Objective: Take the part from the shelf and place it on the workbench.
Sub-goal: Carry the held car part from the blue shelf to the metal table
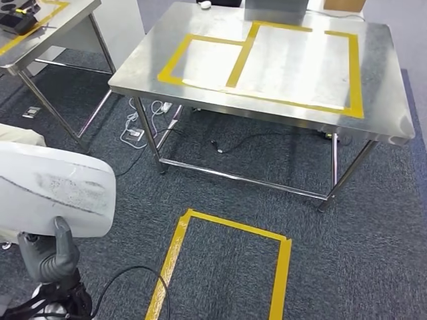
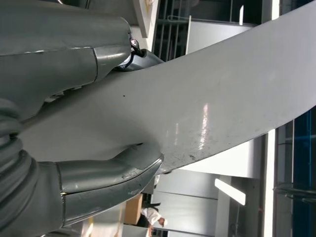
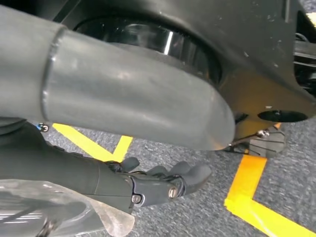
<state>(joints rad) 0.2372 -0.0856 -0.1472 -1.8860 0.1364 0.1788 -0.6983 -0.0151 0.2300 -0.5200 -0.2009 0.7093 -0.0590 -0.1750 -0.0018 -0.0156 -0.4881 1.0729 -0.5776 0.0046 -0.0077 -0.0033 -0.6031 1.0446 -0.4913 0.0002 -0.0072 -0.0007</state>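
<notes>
1. Head view showed my left robot hand [image 1: 50,253] clamped under the white curved plastic panel part [image 1: 55,190], carrying it upright, well short of the steel counter with yellow tape rectangles [image 1: 393,100].
2. The right robot hand [image 3: 164,182] hung loosely uncurled, carrying nothing, free for balance, I judged.

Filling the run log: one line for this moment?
left hand: holds white curved panel part | right hand: open | steel workbench: part not placed
</notes>
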